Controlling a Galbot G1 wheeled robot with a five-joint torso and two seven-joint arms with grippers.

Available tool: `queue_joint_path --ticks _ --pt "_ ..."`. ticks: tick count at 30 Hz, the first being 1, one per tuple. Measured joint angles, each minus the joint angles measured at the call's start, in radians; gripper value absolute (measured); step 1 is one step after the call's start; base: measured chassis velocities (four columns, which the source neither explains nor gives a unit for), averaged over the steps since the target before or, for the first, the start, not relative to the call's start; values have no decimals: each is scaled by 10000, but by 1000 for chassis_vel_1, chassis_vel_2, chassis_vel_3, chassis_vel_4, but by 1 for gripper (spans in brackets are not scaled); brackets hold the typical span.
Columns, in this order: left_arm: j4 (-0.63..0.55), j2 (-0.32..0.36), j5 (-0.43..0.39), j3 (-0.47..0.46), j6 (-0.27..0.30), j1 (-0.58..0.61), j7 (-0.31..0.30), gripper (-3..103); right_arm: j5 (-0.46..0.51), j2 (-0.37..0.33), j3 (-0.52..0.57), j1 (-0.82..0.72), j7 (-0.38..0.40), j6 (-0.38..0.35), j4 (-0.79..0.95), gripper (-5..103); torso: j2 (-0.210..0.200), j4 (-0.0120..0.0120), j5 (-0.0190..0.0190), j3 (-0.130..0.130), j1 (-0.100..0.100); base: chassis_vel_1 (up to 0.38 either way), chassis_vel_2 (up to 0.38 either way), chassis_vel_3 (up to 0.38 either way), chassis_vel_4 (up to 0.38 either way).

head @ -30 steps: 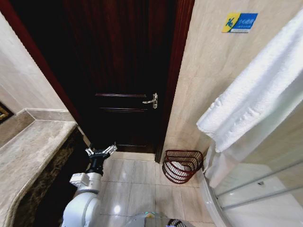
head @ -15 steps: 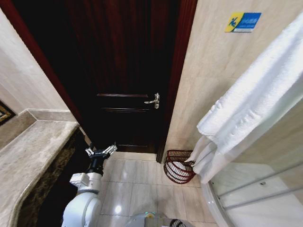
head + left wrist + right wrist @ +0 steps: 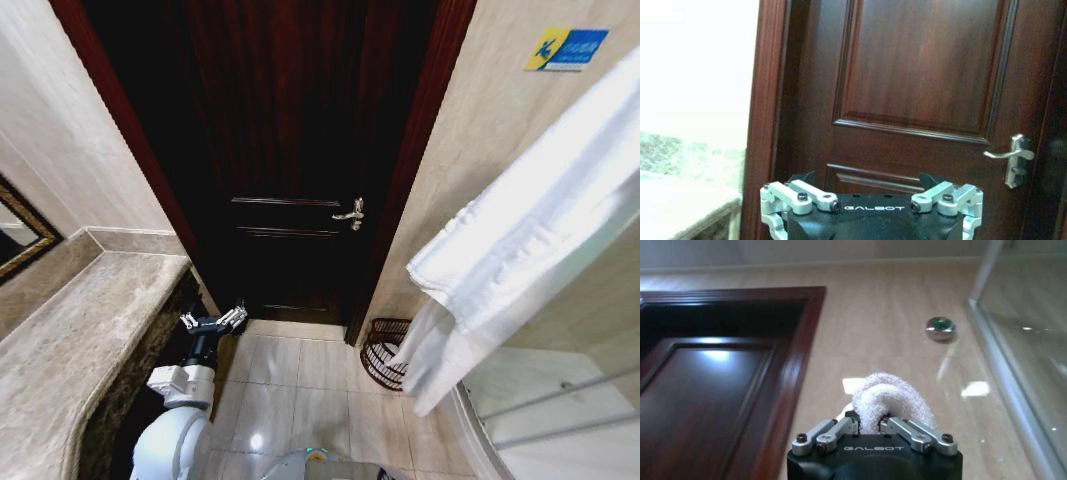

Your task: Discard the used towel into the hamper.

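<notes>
A white towel (image 3: 520, 230) was seen draped across the right of the head view, its lower end hanging down in front of the hamper (image 3: 380, 352), which stood on the tiled floor (image 3: 300, 390) at the foot of the beige wall (image 3: 480, 130), just beside the dark wooden door (image 3: 290, 150). In the right wrist view a bunched fold of the towel (image 3: 888, 399) was clamped between the closed fingers of the right gripper (image 3: 870, 432), held up near the wall and the door frame. The left gripper (image 3: 213, 321) was held low beside the marble counter (image 3: 80, 350), pointed at the door, its fingers (image 3: 800, 196) spread wide with nothing between them. The door's silver handle (image 3: 350, 214) was seen above the hamper.
</notes>
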Motion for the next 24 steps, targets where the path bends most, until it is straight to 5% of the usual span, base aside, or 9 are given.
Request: queue_joint_path --ticks 11,24 --pt "0 3 0 -2 0 0 1 100 -584 487 -2322 1608 -699 1093 -1373 12 0 1 -3 0 -2 -14 -10 7 5" --pt "0 1 0 -3 0 0 0 100 -943 1131 -3640 2450 -817 1455 -2080 12 0 0 -1 0 -1 0 0 0 0"
